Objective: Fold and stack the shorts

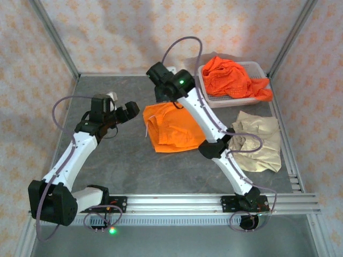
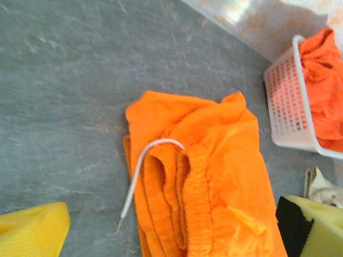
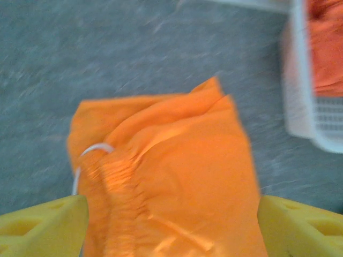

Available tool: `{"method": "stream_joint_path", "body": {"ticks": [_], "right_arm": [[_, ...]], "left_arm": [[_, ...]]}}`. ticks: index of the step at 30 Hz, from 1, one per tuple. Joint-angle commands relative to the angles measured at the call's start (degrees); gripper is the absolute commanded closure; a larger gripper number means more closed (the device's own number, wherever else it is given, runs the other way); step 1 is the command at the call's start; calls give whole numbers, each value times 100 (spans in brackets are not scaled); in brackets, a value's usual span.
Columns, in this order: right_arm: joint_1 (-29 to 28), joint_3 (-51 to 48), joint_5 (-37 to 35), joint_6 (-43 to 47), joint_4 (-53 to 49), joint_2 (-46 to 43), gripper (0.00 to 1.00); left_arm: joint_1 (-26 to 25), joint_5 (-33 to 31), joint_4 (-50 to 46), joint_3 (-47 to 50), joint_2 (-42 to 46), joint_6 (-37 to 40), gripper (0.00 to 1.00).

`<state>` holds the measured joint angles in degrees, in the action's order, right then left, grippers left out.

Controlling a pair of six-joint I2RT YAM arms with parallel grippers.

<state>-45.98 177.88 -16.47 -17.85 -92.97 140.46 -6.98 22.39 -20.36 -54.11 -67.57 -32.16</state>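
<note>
A folded pair of orange shorts (image 1: pixel 171 128) lies mid-table, its white drawstring (image 2: pixel 136 171) curling off the left side. Beige shorts (image 1: pixel 258 142) lie crumpled to the right. More orange shorts (image 1: pixel 231 76) are heaped in the white basket (image 1: pixel 228 100). My right gripper (image 1: pixel 169 96) hovers over the far edge of the folded orange shorts (image 3: pixel 171 160), its jaws open and its yellow fingers (image 3: pixel 43 225) wide on either side of the cloth, holding nothing. My left gripper (image 1: pixel 122 111) stands open just left of those shorts (image 2: pixel 214 187), with its fingers (image 2: pixel 32 230) apart.
The white mesh basket (image 2: pixel 289 107) stands at the back right, close to the rear wall. A metal rail (image 1: pixel 214 201) runs along the near edge. Bare grey tabletop (image 1: pixel 118 155) lies left of and in front of the folded shorts.
</note>
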Motion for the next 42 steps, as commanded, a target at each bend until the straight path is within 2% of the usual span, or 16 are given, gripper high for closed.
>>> {"method": "stream_joint_path", "body": {"ticks": [1, 8, 12, 15, 16, 17, 18, 20, 23, 26, 30, 34, 37, 42], "right_arm": [[293, 352, -1167, 76, -898, -430, 18], [827, 248, -649, 172, -898, -957, 18], [971, -660, -659, 329, -888, -1479, 17], [995, -2179, -919, 611, -712, -2178, 16], [994, -2967, -884, 794, -431, -2541, 16], [994, -4059, -770, 985, 8, -2980, 13], [998, -4937, -617, 1101, 463, -3425, 0], [1053, -6629, 347, 1390, 1647, -4404, 0], [1062, -8617, 2008, 1538, 3191, -5560, 0], [1081, -10127, 3309, 1283, 4622, -6189, 0], [1224, -10683, 3804, 1088, 5259, -6037, 0], [1803, -10722, 4604, 779, 5795, -5681, 0], [2080, -10841, 4688, 638, 6163, -5646, 0], [2426, -11525, 4309, 215, 6974, -6023, 0]], "left_arm": [[-185, 390, -112, -282, -143, -122, 0], [-327, 327, -58, -359, -301, -97, 0], [-355, 345, -30, -368, -386, -82, 0], [-352, 327, -59, -359, -419, -30, 0], [-358, 325, -64, -347, -421, -1, 0], [-359, 315, -65, -342, -430, 16, 0], [-362, 303, -59, -329, -437, 25, 0], [-359, 309, -43, -316, -478, 35, 0], [-374, 375, -14, -295, -540, 14, 0], [-430, 433, 25, -298, -547, 15, 0], [-560, 508, 101, -361, -563, -90, 0], [-854, 682, 242, -549, -700, -391, 0], [-1265, 683, 423, -681, -883, -739, 0], [-1975, 499, 798, -908, -1472, -1145, 0]]}}
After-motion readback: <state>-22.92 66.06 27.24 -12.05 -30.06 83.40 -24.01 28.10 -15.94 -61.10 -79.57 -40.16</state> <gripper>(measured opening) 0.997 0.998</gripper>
